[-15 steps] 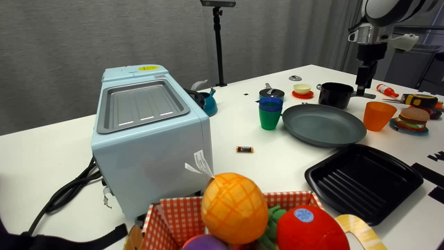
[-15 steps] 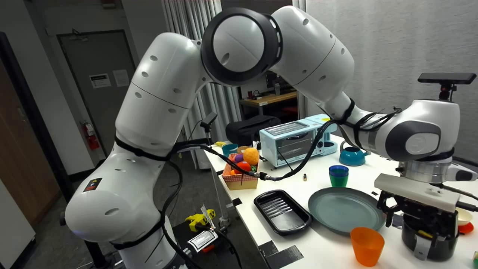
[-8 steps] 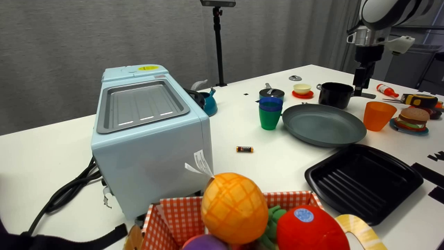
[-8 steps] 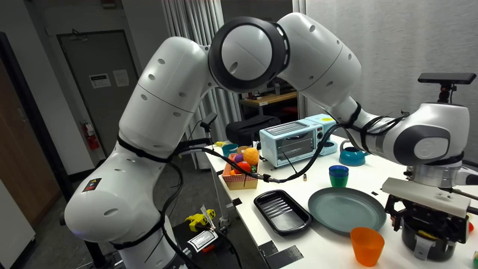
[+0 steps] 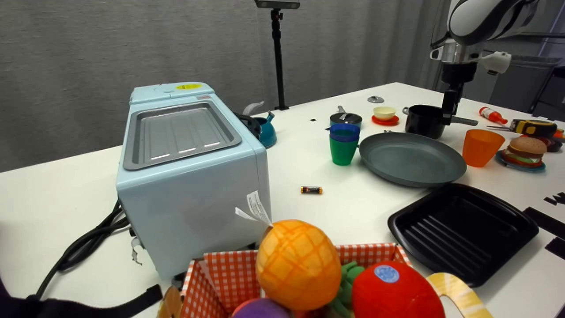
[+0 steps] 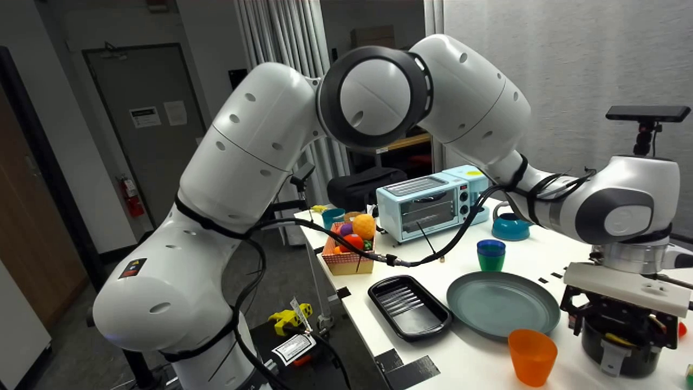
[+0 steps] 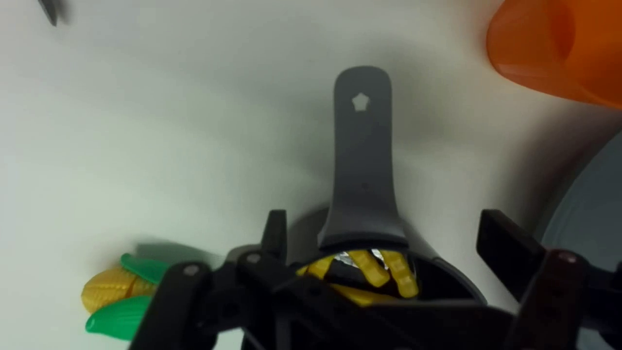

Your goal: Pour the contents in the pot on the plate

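Observation:
The small black pot (image 5: pixel 421 123) stands upright on the table beside the large dark grey plate (image 5: pixel 412 159). Its flat handle (image 7: pixel 363 160) points up in the wrist view. Several yellow stick-shaped pieces (image 7: pixel 401 274) lie in the pot; one also shows in an exterior view (image 6: pixel 619 340). My gripper (image 7: pixel 384 233) is open, with one finger to each side of the handle's base and touching neither side. In both exterior views it is low at the pot's handle side (image 5: pixel 448 115). Its linkage hides part of the pot's inside. Plate shows at the right of the wrist view (image 7: pixel 593 209).
An orange cup (image 5: pixel 481 148) stands near the handle and the plate. Blue and green stacked cups (image 5: pixel 344 143) stand at the plate's other side. A black grill tray (image 5: pixel 463 234) lies beside the plate. A toy corn (image 7: pixel 116 291) lies near the pot. A cream bowl (image 5: pixel 384 113) stands behind.
My open gripper has moved toward the pot's body and slightly down, from farther along the handle to its base. The pot and plate have not moved.

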Action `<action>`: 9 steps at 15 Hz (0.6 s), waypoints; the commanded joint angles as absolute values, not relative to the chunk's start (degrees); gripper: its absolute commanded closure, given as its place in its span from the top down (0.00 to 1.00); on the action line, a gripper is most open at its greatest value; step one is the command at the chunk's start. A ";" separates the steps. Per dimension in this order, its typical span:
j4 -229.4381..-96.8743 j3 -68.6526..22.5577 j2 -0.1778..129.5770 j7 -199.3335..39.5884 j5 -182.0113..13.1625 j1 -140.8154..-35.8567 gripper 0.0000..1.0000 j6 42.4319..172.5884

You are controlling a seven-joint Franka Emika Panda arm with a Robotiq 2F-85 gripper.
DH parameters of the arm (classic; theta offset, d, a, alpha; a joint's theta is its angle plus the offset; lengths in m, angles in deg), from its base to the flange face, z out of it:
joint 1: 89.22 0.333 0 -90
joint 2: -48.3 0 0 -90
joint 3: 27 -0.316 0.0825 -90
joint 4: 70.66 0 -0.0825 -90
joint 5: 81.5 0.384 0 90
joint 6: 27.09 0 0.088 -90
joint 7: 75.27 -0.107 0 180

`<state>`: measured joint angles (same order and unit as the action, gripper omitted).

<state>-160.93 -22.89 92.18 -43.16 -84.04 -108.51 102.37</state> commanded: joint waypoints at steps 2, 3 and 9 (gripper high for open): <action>-159.01 -24.73 94.03 -37.69 -84.69 -109.94 1.00 101.58; -159.33 -24.64 93.93 -37.09 -84.71 -110.00 1.00 101.72; -160.50 -24.15 93.59 -34.68 -84.54 -110.65 1.00 102.29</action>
<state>-160.97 -23.31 93.18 -36.97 -84.36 -109.27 102.36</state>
